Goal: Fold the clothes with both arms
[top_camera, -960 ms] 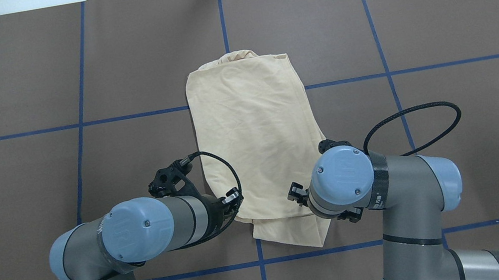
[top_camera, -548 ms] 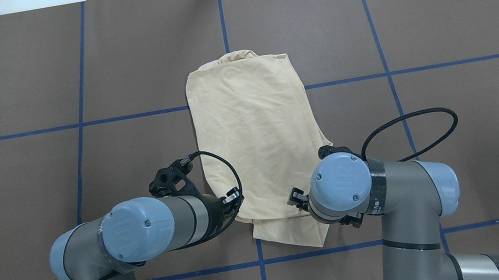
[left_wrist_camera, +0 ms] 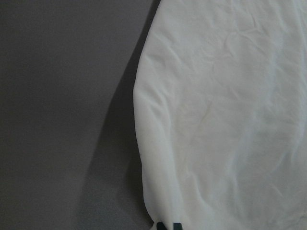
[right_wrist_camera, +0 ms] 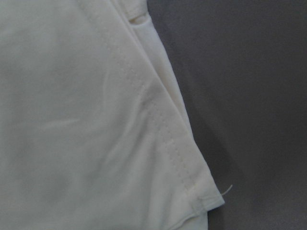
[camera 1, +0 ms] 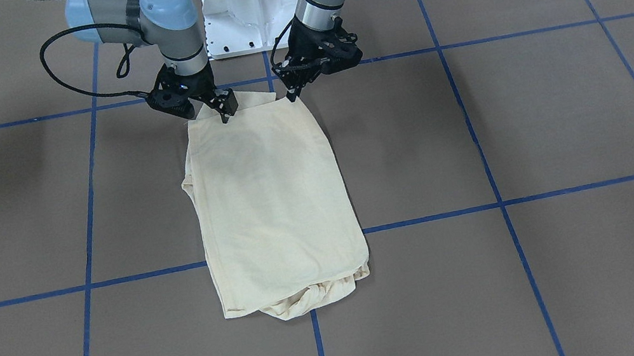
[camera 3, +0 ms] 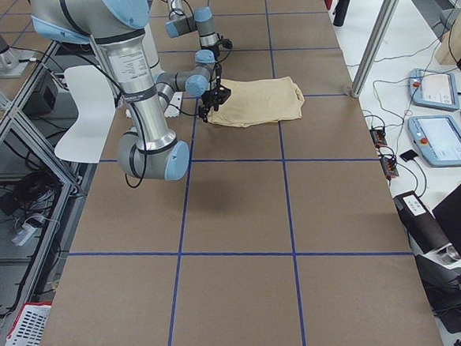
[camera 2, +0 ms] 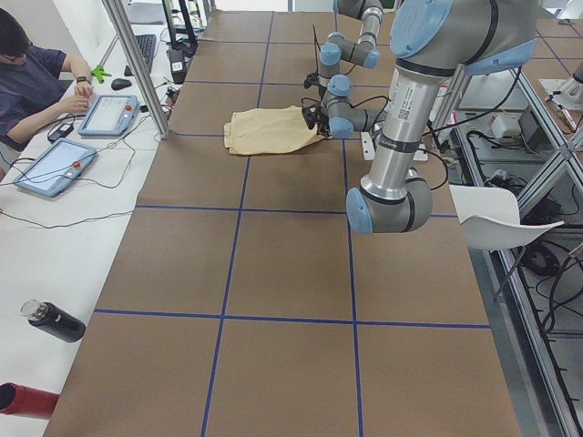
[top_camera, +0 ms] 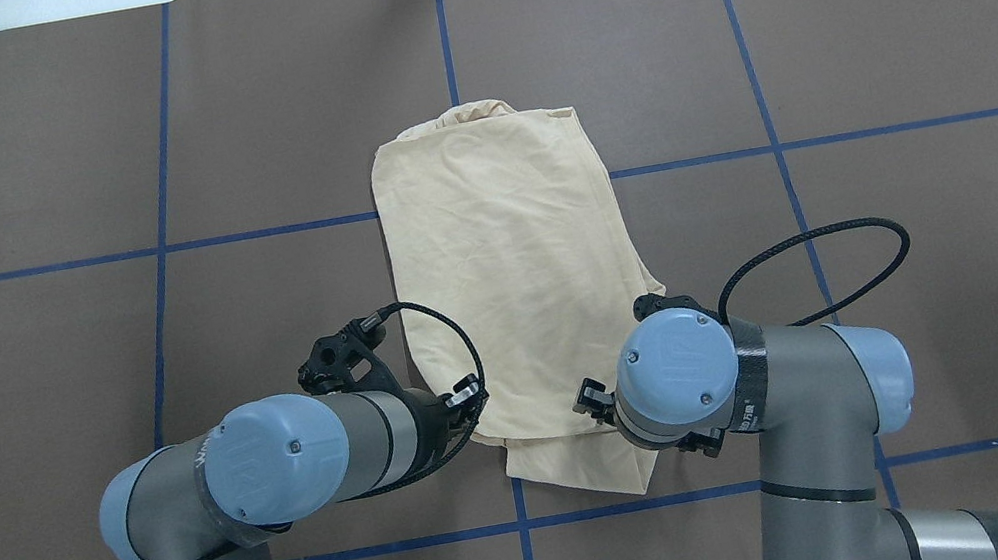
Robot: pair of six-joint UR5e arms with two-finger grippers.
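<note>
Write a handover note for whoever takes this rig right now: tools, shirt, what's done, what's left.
Left tool: tips at the shirt's near corner on its side; it grips the cloth.
Right tool: tips at the other near corner; I cannot tell if it grips.
Shirt: flat on the table, in a narrow strip, with some cloth bunched at the far end.
Done: the lengthwise folds.
Left: probably lift both near corners and fold the strip over towards the far end.

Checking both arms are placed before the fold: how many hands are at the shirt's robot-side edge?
2. The left hand is at one corner of the shirt, the right hand at the other. The left grips cloth; whether the right does is unclear.
</note>
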